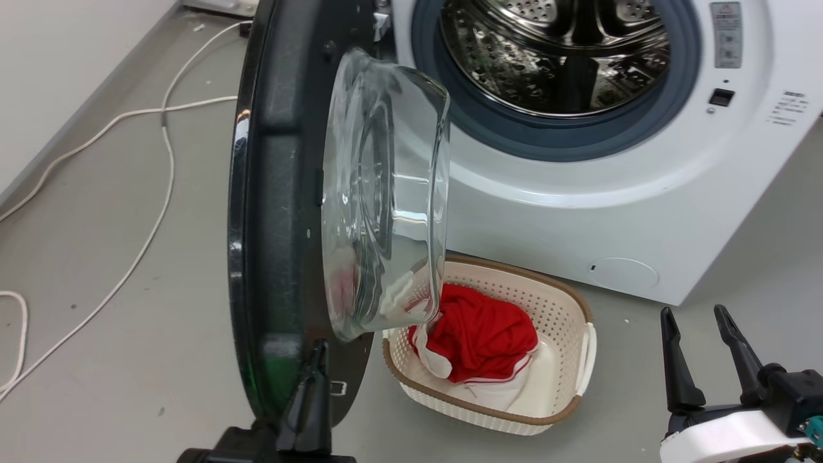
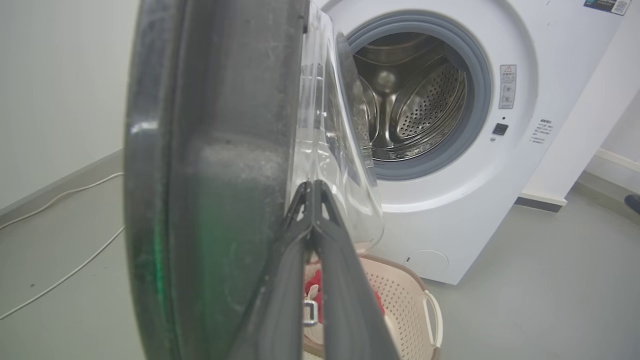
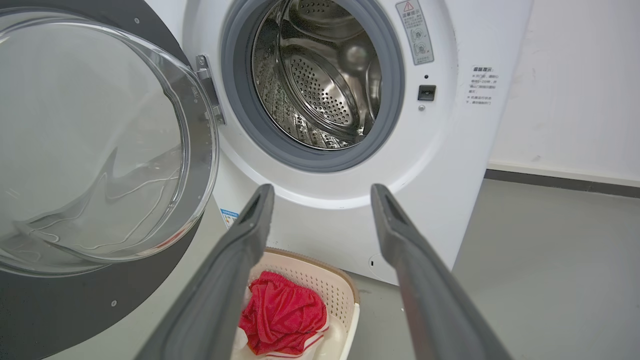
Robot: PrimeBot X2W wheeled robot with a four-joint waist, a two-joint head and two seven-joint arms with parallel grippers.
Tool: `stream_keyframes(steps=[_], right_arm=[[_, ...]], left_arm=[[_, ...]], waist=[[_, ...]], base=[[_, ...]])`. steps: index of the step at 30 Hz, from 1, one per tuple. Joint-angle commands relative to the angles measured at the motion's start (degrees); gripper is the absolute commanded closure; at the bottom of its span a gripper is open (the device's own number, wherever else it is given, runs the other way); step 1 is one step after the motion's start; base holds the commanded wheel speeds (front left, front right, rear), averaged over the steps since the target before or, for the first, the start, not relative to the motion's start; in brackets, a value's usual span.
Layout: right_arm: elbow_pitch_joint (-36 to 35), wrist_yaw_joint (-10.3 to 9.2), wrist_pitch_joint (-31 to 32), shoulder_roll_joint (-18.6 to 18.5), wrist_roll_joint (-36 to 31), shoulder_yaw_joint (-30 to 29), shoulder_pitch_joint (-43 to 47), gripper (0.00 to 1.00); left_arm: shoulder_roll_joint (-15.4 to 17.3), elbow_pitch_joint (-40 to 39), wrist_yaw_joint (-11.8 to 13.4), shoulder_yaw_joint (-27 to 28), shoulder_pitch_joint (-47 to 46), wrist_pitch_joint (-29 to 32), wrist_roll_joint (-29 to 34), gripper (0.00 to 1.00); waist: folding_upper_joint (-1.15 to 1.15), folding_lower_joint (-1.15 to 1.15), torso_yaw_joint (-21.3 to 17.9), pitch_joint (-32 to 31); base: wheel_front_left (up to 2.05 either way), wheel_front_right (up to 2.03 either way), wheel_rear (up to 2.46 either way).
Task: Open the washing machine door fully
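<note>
A cream perforated laundry basket (image 1: 514, 286) with a brown rim stood on the grey floor (image 1: 96, 360). In it lay a crumpled red garment (image 1: 479, 334) with white trim. White cables (image 1: 171, 161) trailed in loose curves over the floor towards the pale wall (image 1: 58, 58). A dark shape (image 2: 632, 202), possibly a shoe, sat at the floor's far edge.

On the washing machine (image 1: 643, 212) front I see a grey label (image 1: 727, 33) bearing a red warning triangle. Its text, and the printed lines (image 1: 787, 108) nearby, are too small to read.
</note>
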Motion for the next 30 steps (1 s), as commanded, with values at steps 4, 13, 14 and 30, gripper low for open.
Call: stream_keyframes(steps=[4, 13, 14, 30], right_arm=[[-0.88, -0.04, 0.51, 0.12, -0.57, -0.07, -0.02, 0.00], [-2.28, -0.04, 1.51, 0.13, -1.25, -0.25, -0.96, 0.00], [-2.39, -0.04, 1.75, 0.13, -1.33, -0.24, -1.05, 0.00], [-3.69, -0.04, 3.26, 0.12, -2.75, -0.47, -3.05, 0.00]], left_arm=[[1.38, 1.38, 0.60, 3.67, 0.34, -1.28, -1.91, 1.00], [2.77, 5.41, -0.61, 10.67, -2.37, -3.73, -5.98, 1.00], [2.87, 5.64, -0.73, 11.59, -2.89, -4.01, -6.39, 1.00], [8.19, 17.18, -6.71, 24.16, -13.63, -5.17, -13.56, 1.00]], waist=[[0.00, 0.00, 2.62, 0.66], [0.00, 0.00, 3.59, 2.38], [0.00, 0.00, 3.62, 2.59], [0.00, 0.00, 3.98, 6.27]], base=[[0.00, 0.00, 0.00], [0.00, 0.00, 0.00], [0.00, 0.00, 0.00], [0.00, 0.00, 0.00]])
